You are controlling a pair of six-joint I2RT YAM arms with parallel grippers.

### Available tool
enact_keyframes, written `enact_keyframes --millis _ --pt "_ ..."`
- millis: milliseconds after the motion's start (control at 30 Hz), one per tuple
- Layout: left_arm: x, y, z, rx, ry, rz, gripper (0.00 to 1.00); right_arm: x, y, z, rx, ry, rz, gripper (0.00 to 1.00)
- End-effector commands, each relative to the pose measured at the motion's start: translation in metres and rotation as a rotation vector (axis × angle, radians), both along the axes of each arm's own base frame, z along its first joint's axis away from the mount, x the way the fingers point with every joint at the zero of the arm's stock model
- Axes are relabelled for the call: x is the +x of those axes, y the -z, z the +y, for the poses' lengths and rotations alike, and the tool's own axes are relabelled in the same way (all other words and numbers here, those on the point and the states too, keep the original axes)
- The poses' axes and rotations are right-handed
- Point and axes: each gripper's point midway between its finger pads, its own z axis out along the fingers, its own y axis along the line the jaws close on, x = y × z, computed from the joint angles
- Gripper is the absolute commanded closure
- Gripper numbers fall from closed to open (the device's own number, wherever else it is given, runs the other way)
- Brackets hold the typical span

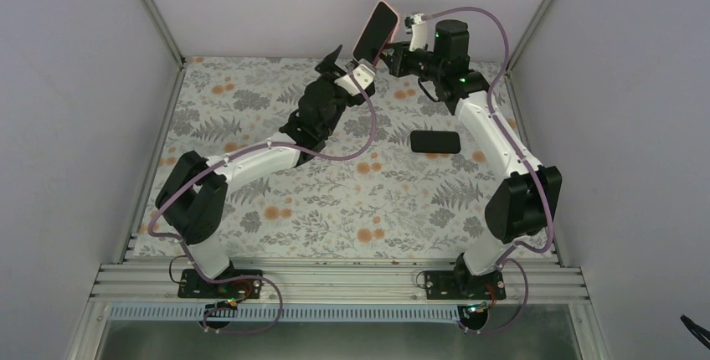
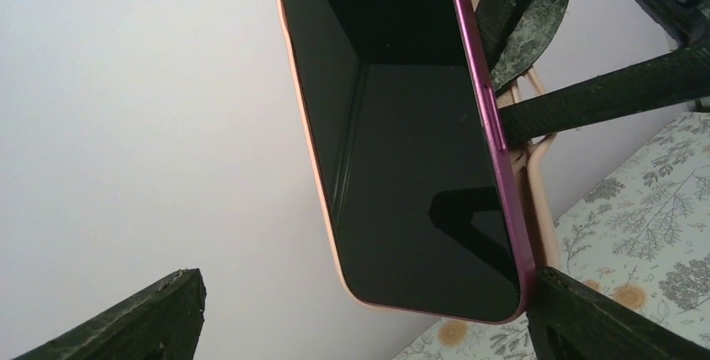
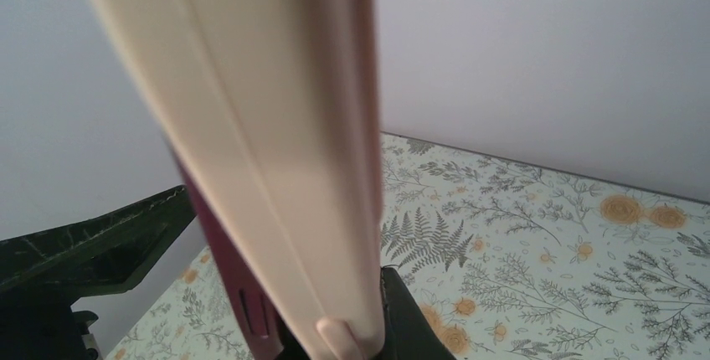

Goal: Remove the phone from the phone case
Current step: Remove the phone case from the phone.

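The phone (image 1: 374,28), black screen with a magenta frame, is held up in the air at the back of the table, still partly in the pale pink phone case (image 3: 251,126). In the left wrist view the case (image 2: 542,201) stands off the phone (image 2: 419,167) along its right side. My right gripper (image 1: 392,48) is shut on the case's edge; its fingers (image 2: 586,96) show there. My left gripper (image 2: 366,280) is open around the phone's lower end, and its right finger (image 2: 586,318) touches the phone's corner. The left finger stands well apart.
A black slab (image 1: 435,141) lies flat on the floral tablecloth (image 1: 335,201) right of centre. White walls close the back and both sides. Both arms reach to the back middle, cables looping beside them.
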Motion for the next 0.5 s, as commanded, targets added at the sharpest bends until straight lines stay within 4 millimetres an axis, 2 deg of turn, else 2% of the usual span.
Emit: enact_keyframes --millis 0,467 --pt "0.006 -0.024 0.005 -0.040 -0.053 -0.061 0.06 -0.012 -0.031 0.004 0.042 -0.037 -0.084 0.97" --pt "0.012 -0.035 0.016 -0.015 -0.234 -0.168 0.07 -0.014 -0.023 0.009 0.042 -0.055 -0.067 0.98"
